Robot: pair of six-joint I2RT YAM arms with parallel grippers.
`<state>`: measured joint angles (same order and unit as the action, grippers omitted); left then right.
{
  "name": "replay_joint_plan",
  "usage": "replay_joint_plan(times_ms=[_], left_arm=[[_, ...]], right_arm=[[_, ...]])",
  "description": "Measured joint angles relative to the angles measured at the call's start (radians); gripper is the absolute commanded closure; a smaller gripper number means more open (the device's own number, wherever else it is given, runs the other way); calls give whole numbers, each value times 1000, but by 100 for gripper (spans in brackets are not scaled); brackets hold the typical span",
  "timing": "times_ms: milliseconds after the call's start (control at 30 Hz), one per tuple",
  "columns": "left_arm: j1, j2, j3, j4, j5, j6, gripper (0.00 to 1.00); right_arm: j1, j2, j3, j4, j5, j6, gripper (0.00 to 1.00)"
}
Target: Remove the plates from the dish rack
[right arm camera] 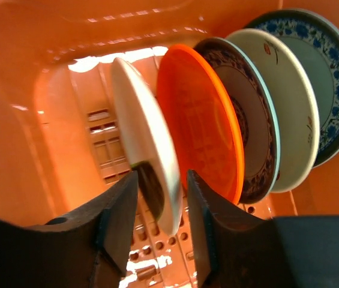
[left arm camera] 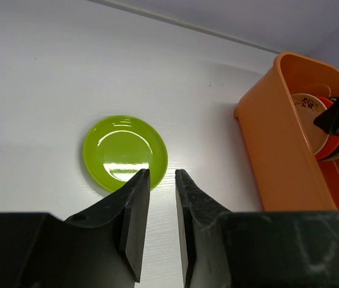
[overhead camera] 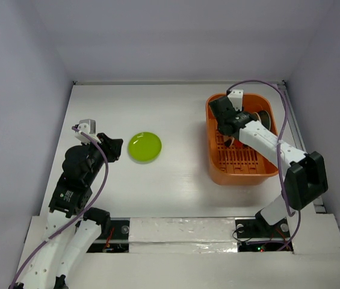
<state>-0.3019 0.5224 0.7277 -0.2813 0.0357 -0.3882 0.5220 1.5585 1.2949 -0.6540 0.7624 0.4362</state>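
A lime green plate lies flat on the white table; it also shows in the left wrist view. My left gripper hovers just beside its near edge, jaws slightly apart and empty. The orange dish rack holds several plates on edge. My right gripper is inside the rack, open, its jaws straddling the lower rim of a white plate, with a gap on the right side. Behind it stand a red-orange plate, a dark-rimmed plate, a cream plate and a blue-patterned plate.
The rack's walls close in around my right gripper, and its slotted floor lies below. The rack stands at the table's right side near the wall. White table surface lies between the green plate and the rack.
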Motion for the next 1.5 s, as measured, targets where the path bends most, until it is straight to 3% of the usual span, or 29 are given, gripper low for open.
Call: replay_joint_plan(times_ms=[267,600,900,1033,1300,1500], left_arm=[[0,0,0,0,0,0,79],[0,0,0,0,0,0,78],[0,-2,0,0,0,0,78],[0,-3,0,0,0,0,78],[0,-5,0,0,0,-3,75],[0,-10,0,0,-3,-3,73]], right_arm=[[-37,83,-2,1,29,-27,78],[-35,30,58,-32,87,-101,99],[18,-87,237,-143,163,-130,100],[125,-119,366,-164,205,-130,100],[285,-56,404,76,-109,-76,100],[321,192,390,233,-352,36,100]])
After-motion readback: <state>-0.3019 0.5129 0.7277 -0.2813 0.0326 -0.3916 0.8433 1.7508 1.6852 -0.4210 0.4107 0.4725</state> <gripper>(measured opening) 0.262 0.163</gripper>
